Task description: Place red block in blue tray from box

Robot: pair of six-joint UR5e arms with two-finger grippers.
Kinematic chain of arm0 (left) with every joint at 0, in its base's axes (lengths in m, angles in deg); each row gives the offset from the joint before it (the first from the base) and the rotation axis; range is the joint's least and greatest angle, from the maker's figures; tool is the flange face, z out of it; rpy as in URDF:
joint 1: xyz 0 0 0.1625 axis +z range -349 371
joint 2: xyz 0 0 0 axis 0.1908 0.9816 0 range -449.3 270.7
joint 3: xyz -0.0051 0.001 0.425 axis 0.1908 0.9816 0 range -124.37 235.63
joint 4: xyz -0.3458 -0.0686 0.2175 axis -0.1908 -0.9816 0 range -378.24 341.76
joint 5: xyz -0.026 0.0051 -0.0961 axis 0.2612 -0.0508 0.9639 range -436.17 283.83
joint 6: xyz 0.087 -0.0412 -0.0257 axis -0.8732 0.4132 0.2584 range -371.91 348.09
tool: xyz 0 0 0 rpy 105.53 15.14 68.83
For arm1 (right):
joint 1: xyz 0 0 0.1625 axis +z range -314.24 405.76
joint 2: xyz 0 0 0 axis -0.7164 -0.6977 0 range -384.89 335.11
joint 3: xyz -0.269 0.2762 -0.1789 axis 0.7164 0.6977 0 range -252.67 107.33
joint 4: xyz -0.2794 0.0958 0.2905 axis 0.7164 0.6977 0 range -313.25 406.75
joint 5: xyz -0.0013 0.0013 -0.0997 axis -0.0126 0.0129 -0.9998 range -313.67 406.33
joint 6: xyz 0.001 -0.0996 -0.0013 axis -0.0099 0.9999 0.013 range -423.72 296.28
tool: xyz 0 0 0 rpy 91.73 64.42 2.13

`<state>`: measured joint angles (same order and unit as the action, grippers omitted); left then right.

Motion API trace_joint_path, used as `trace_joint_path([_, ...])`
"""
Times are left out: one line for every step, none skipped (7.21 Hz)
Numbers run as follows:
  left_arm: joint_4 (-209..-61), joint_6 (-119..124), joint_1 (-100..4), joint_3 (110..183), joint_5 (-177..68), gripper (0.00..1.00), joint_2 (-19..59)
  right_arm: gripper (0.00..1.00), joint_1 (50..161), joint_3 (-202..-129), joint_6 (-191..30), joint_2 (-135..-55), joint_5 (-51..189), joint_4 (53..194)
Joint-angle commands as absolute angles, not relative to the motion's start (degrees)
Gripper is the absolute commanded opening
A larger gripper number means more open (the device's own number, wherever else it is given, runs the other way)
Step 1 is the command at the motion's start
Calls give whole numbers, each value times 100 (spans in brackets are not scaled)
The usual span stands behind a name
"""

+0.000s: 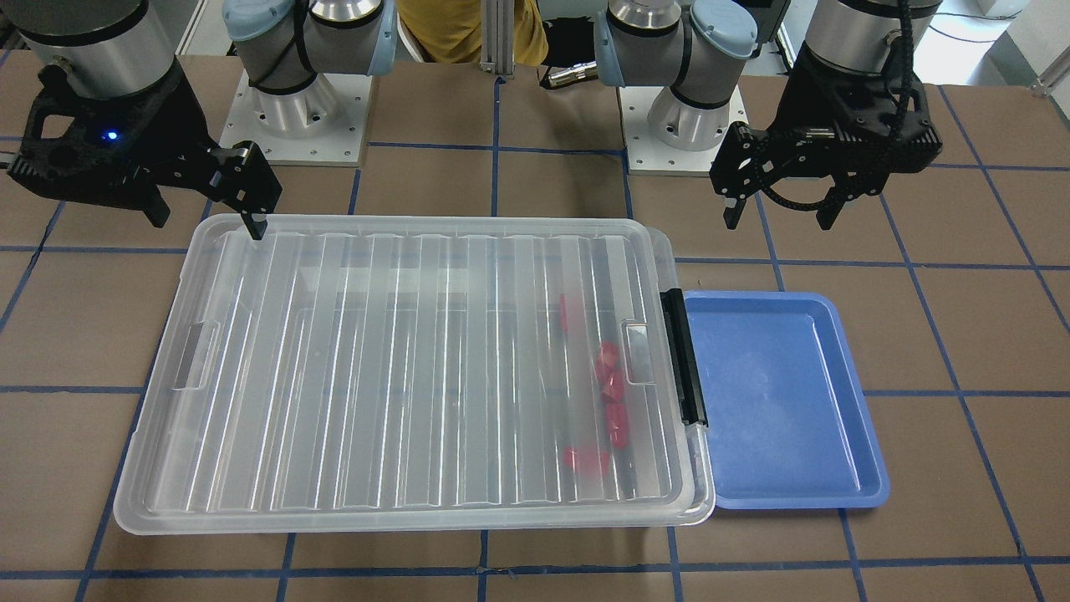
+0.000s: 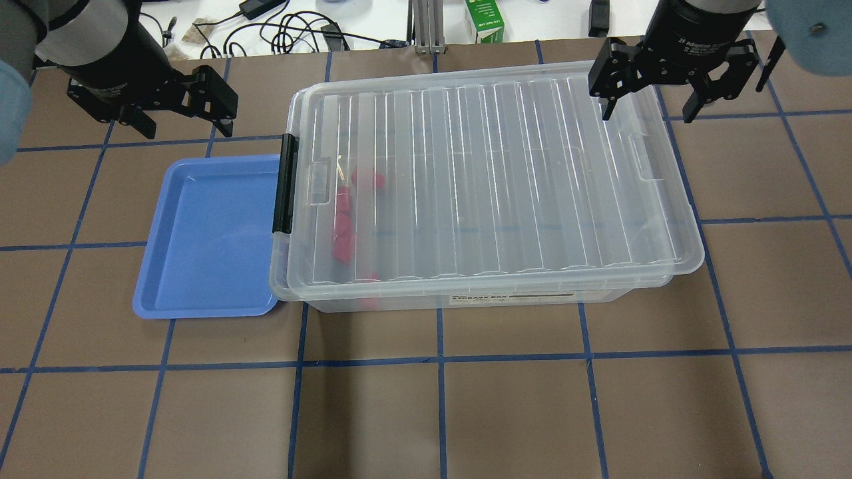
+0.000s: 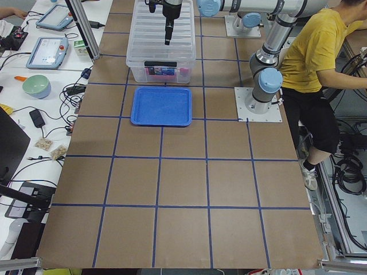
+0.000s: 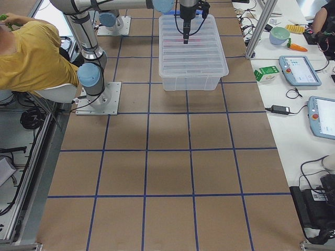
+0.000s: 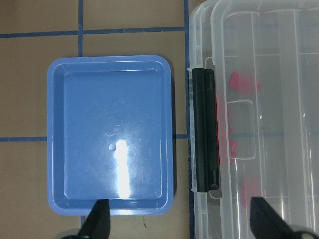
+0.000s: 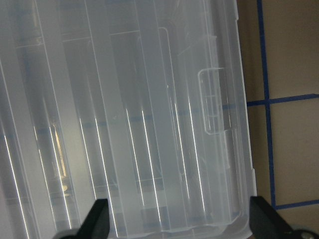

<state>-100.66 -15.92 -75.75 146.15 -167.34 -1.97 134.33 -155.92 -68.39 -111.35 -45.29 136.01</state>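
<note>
Brown table (image 2: 506, 412), ruled into squares by blue tape (image 2: 440, 359), carries a clear, lidded box (image 2: 519, 173) and a shallow blue tray (image 2: 206, 233). The box lies lengthwise across the middle. The tray sits flat just beside the box's black-latched short end, on the robot's left, and the left wrist view shows a narrow strip of table between them. Two metal base plates (image 1: 343, 142) rest on the table at the robot's edge, well apart from both.

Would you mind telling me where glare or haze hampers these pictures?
Left wrist view: a bright glare streak on the blue tray floor. Front-facing view: the ribbed lid blurs the red blocks beneath it. Right wrist view: white streaks across the lid.
</note>
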Motion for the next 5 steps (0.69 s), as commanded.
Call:
trace_joint_path([-10025, -1595, -7575, 14624, -16740, 100, -194, 100, 13208, -15171, -6426, -10796, -4516, 13561])
trace_joint_path([-10024, -1604, -7575, 14624, -16740, 100, -194, 100, 13172, -15151, -6286, -10594, -4568, 13587])
trace_joint_path([-10016, -1596, -7575, 14624, -16732, 100, -194, 100, 13119, -15186, -5901, -10384, -4586, 13674])
trace_joint_path([-10016, -1595, -7575, 14633, -16740, 100, -194, 100, 12936, -15238, -5488, -10260, -4587, 13675])
trace_joint_path([-10016, -1595, -7575, 14633, -16740, 100, -194, 100, 12586, -15300, -5154, -10058, -4578, 13797])
